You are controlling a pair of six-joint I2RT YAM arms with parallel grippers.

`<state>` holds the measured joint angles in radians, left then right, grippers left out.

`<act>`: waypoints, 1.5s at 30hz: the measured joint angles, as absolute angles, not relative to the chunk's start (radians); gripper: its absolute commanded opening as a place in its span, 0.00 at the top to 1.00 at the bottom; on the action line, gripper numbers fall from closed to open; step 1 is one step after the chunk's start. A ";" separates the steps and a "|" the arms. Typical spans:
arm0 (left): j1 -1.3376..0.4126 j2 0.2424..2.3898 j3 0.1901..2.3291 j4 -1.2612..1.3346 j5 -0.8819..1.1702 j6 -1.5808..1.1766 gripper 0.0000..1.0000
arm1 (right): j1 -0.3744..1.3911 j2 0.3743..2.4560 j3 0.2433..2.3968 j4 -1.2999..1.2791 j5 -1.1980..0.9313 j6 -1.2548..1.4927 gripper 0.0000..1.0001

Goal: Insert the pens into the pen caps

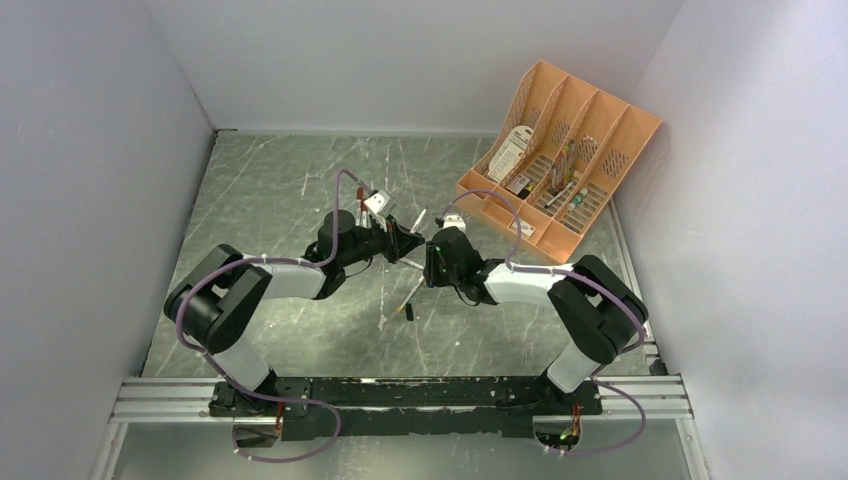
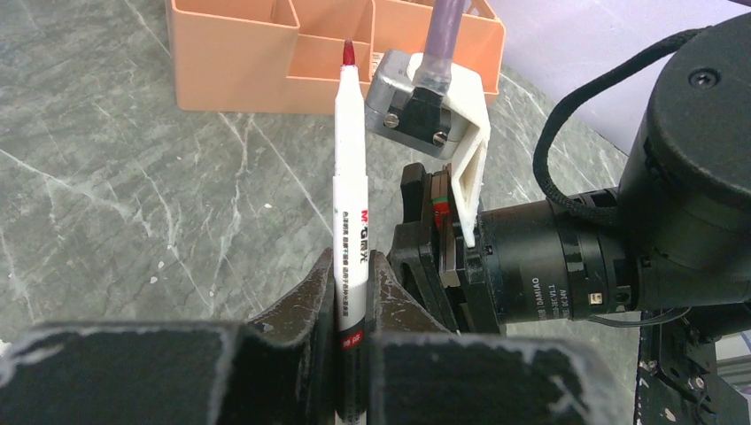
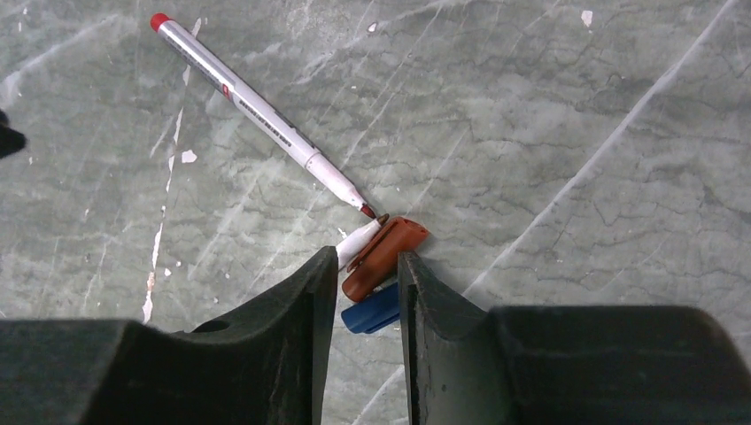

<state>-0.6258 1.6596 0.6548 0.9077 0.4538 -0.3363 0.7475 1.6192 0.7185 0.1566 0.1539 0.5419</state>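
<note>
My left gripper [image 2: 352, 292] is shut on a white pen [image 2: 351, 168] and holds it upright, its uncapped red tip away from the camera. It shows in the top view [image 1: 402, 240] facing my right gripper [image 1: 437, 262], close by at mid table. In the right wrist view my right gripper [image 3: 367, 266] is partly open over a red-brown pen cap [image 3: 383, 257] that sits tilted between the fingertips. A blue cap [image 3: 372, 312] lies just below it. A second white pen [image 3: 257, 111] with a red end lies on the table, its tip beside the cap. Another white pen tip [image 3: 359, 241] pokes out under the cap.
The orange slotted organizer tray [image 1: 590, 130] stands at the back right, also behind the held pen in the left wrist view [image 2: 230, 62]. More pens [image 1: 412, 293] lie on the grey marble table [image 1: 280, 190] between the arms. White walls close in the left, back and right sides.
</note>
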 measured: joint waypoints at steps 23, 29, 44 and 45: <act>-0.626 1.660 0.646 0.908 0.454 -0.337 0.93 | 0.759 1.673 0.793 0.041 0.268 0.572 0.75; -0.625 1.660 0.646 0.900 0.443 -0.333 0.93 | 0.790 1.718 0.874 -0.046 0.313 0.546 0.91; -0.626 1.657 0.612 1.048 0.517 -0.520 0.93 | 0.757 1.372 0.654 0.120 0.279 0.568 1.00; -0.628 1.657 0.589 1.126 0.524 -0.569 0.93 | 0.743 1.295 0.614 0.182 0.268 0.569 1.00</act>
<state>-0.6281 1.6573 0.5892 1.1259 0.5236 -0.5694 0.7425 1.2949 0.6144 0.1818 0.2680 0.5686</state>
